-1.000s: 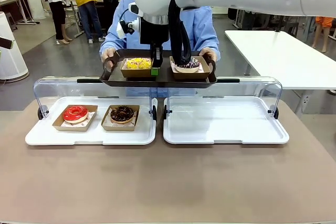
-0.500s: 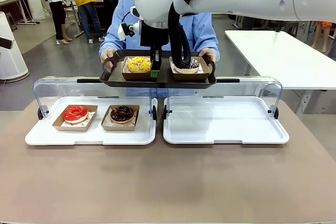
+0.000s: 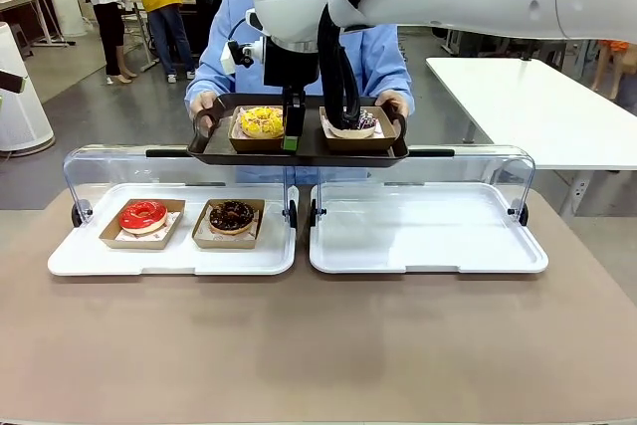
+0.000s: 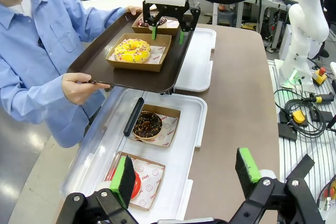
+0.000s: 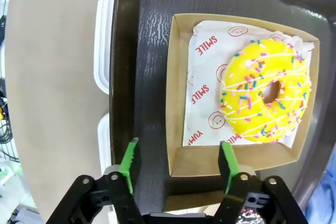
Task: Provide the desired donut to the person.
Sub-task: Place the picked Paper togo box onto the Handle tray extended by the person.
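A second ago the right hand [image 3: 290,139] was clamped on the edge of the yellow donut's cardboard box [image 3: 258,130]; now its fingers stand wide apart, one pad over the box's near wall, the other over bare tray, gripping nothing. The yellow sprinkled donut [image 5: 265,96] sits in that box on the dark tray [image 3: 214,149] which the person [image 3: 383,57] holds by both ends in the upper middle of the front view, beside a second box with a chocolate sprinkled donut [image 3: 362,122]. In my judgement the delivery is made, and what remains is to draw the arm clear without nudging the box. The left hand [image 4: 186,177], at the bottom of its wrist view, hangs wide open and empty off to the left of the left white tray [image 3: 70,262], where a red-glazed donut [image 3: 142,215] and a chocolate donut [image 3: 232,215] remain; the right white tray [image 3: 428,261] lies beside it. Both rest on a brown table [image 3: 318,345]. Behind is an open hall with a white table [image 3: 537,106] at right and people standing at upper left.
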Robot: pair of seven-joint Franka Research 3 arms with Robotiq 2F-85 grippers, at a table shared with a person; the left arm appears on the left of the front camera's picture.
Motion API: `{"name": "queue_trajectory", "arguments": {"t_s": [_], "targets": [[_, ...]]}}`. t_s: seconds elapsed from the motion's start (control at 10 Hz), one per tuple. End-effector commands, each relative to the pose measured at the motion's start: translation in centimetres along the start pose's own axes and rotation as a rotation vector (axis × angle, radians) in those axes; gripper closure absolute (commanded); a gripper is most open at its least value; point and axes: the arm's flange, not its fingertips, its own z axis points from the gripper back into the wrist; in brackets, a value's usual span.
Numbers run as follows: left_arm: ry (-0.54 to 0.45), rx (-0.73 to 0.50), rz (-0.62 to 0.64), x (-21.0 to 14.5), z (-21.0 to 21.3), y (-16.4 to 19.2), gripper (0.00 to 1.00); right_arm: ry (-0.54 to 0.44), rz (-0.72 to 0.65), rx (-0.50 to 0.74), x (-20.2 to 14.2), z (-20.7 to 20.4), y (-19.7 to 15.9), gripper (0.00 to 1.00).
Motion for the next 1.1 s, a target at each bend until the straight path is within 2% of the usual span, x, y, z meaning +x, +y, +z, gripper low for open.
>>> {"name": "queue_trajectory", "arguments": {"t_s": [0.0,0.3,0.4,0.5,0.7,1.0], "targets": [[-0.002,0.001,-0.002,0.1,0.1,-0.1,0.00,0.002,-0.012,-0.017,0.6,0.4,-0.3,0.00],[-0.002,0.001,-0.002,0.1,0.1,-0.1,0.00,-0.008,-0.006,-0.021,1.0,1.2,0.1,0.00],[-0.002,0.001,-0.002,0.1,0.1,-0.1,0.00,-0.020,0.002,0.021,1.7,2.1,0.9,0.00],[-0.002,0.001,-0.002,0.1,0.1,-0.1,0.00,0.023,-0.037,0.091,2.4,3.7,2.6,0.00],[-0.002,0.001,-0.002,0.1,0.1,-0.1,0.00,0.094,-0.026,0.112,1.4,8.5,8.1,0.00],[-0.002,0.001,-0.002,0.1,0.1,-0.1,0.00,0.083,-0.005,0.078,-3.6,13.8,14.7,0.00]]}}
